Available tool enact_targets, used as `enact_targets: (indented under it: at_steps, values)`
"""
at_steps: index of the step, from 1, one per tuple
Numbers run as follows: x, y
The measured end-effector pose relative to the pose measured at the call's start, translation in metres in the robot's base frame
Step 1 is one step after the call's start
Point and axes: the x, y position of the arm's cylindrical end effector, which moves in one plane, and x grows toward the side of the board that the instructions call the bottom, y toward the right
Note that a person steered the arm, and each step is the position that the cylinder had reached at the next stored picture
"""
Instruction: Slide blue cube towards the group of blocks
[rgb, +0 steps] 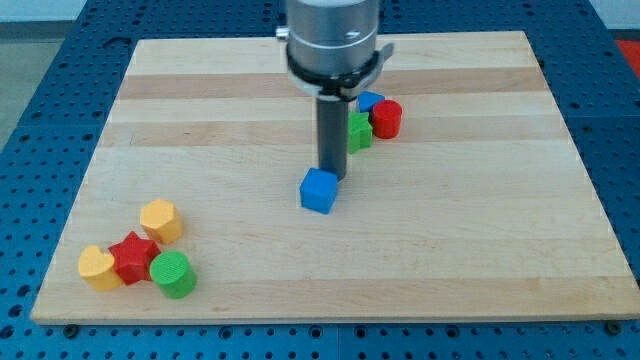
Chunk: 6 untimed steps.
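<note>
The blue cube (319, 191) sits near the middle of the wooden board (450, 250). My tip (331, 174) is right at the cube's upper right edge, touching or nearly touching it. A group of blocks lies at the view's bottom left: a yellow hexagonal block (160, 219), a yellow heart-shaped block (97, 268), a red star block (133, 257) and a green cylinder (174, 274). The rod rises from the tip to the arm's grey flange (333, 35) at the view's top.
A second cluster lies just right of the rod: a red cylinder (387, 118), a green block (358, 131) partly hidden by the rod, and a small blue block (370, 100) behind them. A blue perforated table (40, 120) surrounds the board.
</note>
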Motion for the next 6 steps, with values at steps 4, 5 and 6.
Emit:
enact_targets:
  at_steps: [4, 5, 6]
  values:
    - [0.028, 0.016]
    - [0.034, 0.000]
    - [0.034, -0.026]
